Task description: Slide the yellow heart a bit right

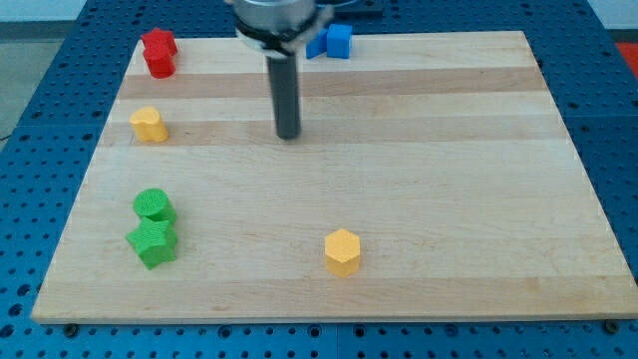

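Observation:
The yellow heart point(149, 124) lies near the board's left edge, in the upper half. My tip point(288, 136) touches the board well to the right of the heart, at about the same height in the view, with a wide gap between them. The dark rod rises from the tip to the view's top.
A red block point(159, 53) sits at the top left corner. A blue block point(332, 42) sits at the top edge, right of the rod. A green cylinder point(155, 205) and a green star point(153, 242) touch at the lower left. A yellow hexagon point(342, 251) lies at the bottom middle.

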